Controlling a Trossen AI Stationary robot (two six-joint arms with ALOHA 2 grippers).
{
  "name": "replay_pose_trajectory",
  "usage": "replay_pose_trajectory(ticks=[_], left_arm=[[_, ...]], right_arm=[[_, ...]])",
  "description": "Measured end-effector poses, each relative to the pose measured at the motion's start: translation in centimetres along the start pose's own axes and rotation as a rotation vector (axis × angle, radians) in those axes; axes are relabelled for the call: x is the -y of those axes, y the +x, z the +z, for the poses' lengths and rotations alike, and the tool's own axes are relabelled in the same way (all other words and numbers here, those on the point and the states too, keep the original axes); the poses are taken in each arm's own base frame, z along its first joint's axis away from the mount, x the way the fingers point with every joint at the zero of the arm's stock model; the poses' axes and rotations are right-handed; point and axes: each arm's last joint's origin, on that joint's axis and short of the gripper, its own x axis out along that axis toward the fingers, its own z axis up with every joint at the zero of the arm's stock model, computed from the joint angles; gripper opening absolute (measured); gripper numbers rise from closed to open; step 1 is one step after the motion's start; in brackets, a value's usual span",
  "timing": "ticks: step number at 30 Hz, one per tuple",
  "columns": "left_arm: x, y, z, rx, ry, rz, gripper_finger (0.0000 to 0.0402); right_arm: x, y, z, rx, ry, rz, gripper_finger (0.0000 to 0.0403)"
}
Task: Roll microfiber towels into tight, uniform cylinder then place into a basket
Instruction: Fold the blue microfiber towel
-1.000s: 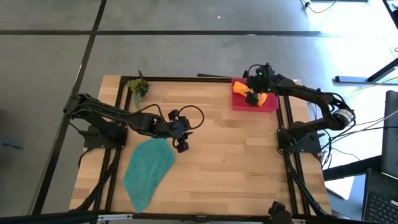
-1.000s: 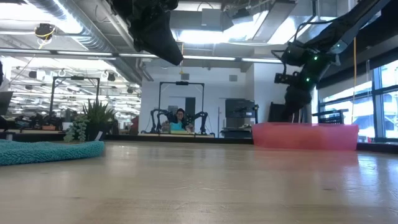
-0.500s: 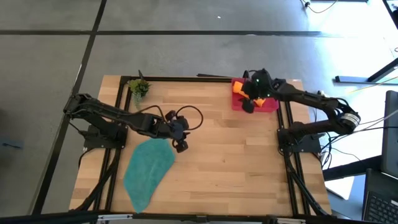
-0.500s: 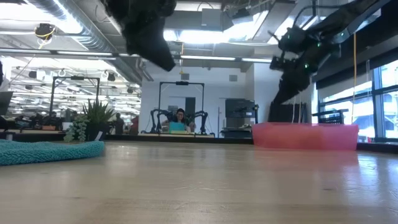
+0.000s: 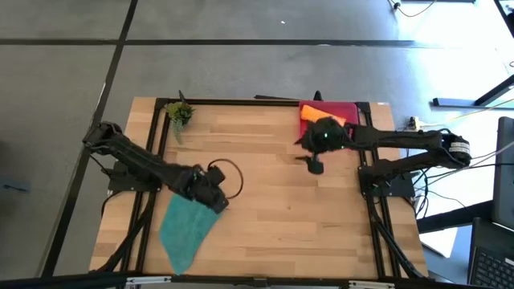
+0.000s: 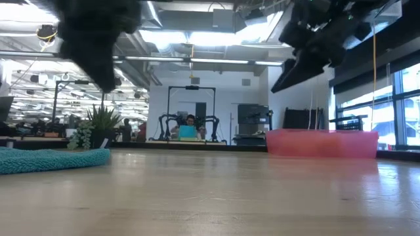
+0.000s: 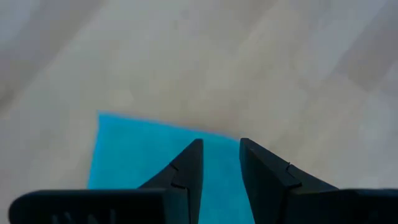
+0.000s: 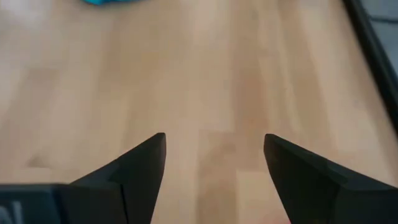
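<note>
The teal towel lies spread flat on the wooden table at the near left; it also shows in the low view and the left wrist view. My left gripper hangs above the towel's far right corner, slightly open and holding nothing. The orange towel, rolled, lies in the pink-red basket at the far right. My right gripper hovers over bare wood near the basket, open and holding nothing.
A small potted plant stands at the far left corner. A black frame runs around the tabletop. Bare wood stretches between the two grippers. A person sits far back in the room.
My right gripper has come out of the basket, rising a little, and swung toward the table's near edge and middle; the orange roll has stayed in the basket. My left gripper has gone toward the near left, rolling its wrist, and now stands over the teal towel's corner.
</note>
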Motion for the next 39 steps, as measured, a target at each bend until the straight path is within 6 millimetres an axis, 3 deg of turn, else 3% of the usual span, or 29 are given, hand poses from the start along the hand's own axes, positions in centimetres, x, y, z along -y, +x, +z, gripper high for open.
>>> replay_pose_trajectory(ticks=[6,11,20,27,39], left_arm=[[0.7,1.7,-3.8,-0.135,-0.112,0.008,0.0095],[0.1,3.2,-6.3,-0.173,-0.2,0.033,0.0095],[-2.1,6.2,-7.8,-0.158,-0.242,0.034,0.0095],[-3.1,7.5,-6.1,-0.11,-0.205,0.034,0.0095],[-5.9,10.4,0.8,0.027,-0.042,0.003,0.0095]], right_arm=[[-3.3,0.2,1.4,0.09,-0.078,0.094,0.0271],[-5.0,0.2,2.3,0.166,-0.131,0.14,0.0271],[-6.0,0.1,2.6,0.191,-0.152,0.169,0.0271],[-6.0,0.1,2.6,0.188,-0.132,0.17,0.0271],[-6.0,0.1,2.6,0.189,-0.136,0.169,0.0272]])
